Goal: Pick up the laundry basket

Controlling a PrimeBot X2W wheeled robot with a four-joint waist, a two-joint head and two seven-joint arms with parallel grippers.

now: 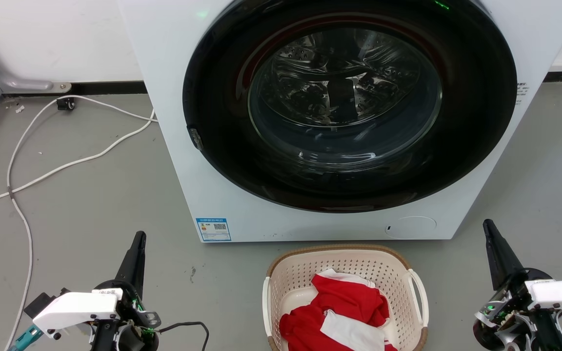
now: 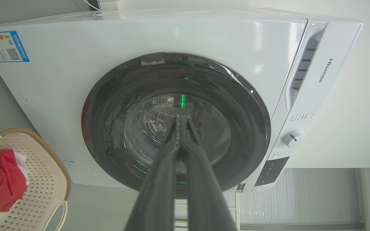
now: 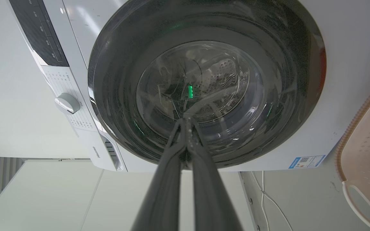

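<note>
Presently the laundry basket (image 1: 305,273) sits on the floor between the left gripper (image 1: 139,237) and right gripper (image 1: 488,224), apart from both, their fingers pressed together and empty; advise parting them, then closing each on the nearer of the loop handles (image 1: 421,292) and lifting evenly.

Bright, even white light; the floor (image 1: 90,204) carries faint, soft shadows. Pale glare and small green glints streak the door (image 1: 344,97) of the washer (image 1: 164,58). Both wrist views bow its straight edges, and the left fingers (image 2: 159,192) near the lens look soft.
</note>
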